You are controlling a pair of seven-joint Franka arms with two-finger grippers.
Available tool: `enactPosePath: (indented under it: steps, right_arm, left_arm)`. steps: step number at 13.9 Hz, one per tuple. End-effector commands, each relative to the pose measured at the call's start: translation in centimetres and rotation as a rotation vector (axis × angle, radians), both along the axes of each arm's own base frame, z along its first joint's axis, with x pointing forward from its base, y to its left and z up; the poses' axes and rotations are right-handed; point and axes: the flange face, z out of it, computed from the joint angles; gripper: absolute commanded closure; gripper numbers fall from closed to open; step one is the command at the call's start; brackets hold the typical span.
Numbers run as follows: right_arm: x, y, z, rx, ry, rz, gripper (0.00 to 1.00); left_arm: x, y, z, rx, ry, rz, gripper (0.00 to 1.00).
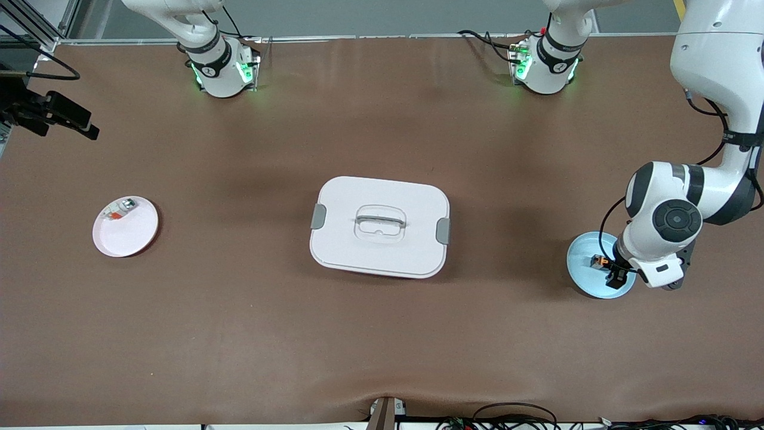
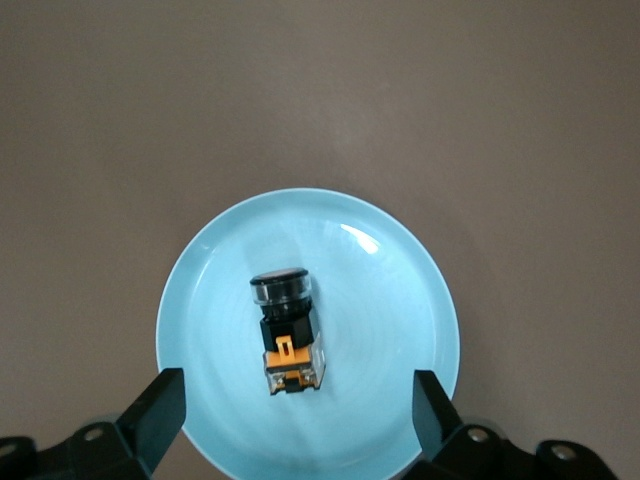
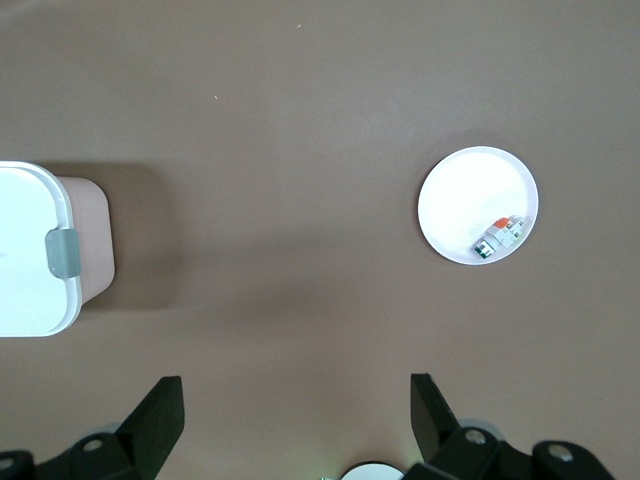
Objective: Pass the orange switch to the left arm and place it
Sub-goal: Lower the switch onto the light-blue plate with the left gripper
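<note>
The orange switch (image 2: pixel 288 330) lies on its side on a light blue plate (image 2: pixel 400 300) at the left arm's end of the table; it has a black body and an orange end. In the front view the switch (image 1: pixel 600 261) shows beside the wrist, on the plate (image 1: pixel 582 251). My left gripper (image 2: pixel 297 385) hangs low over that plate, open, one finger to each side of the switch and neither touching it. My right gripper (image 3: pixel 295 390) stands open and empty high over the table by its own base, at the left edge of the front view. The white box (image 1: pixel 412 197) sits mid-table.
A pink plate (image 1: pixel 128 236) with a small silver-and-orange-red part (image 1: pixel 119 210) lies toward the right arm's end. The right wrist view shows that plate (image 3: pixel 465 200) and a corner of the box (image 3: pixel 25 250). My black right gripper juts in over that end's edge.
</note>
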Motion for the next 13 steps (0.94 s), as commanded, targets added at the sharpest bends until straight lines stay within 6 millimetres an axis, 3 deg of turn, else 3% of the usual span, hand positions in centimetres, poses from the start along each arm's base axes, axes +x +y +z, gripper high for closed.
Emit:
enactPosePath:
  steps: [1,6,13]
  right_arm:
    - [-0.8,0.2,0.3,0.013,-0.014,-0.014,0.00]
    - [-0.7,0.0,0.2,0.012,-0.017,-0.018,0.00]
    - [-0.6,-0.4,0.2,0.012,-0.020,-0.024,0.00]
  left_arm:
    - [-0.2,-0.5,1.3,-0.049,0.050,-0.163,0.00]
    - [0.2,-1.5,2.2,-0.116,0.079,-0.409,0.00]
    - [0.9,-2.5,2.8,-0.159,0.086,-0.605,0.00]
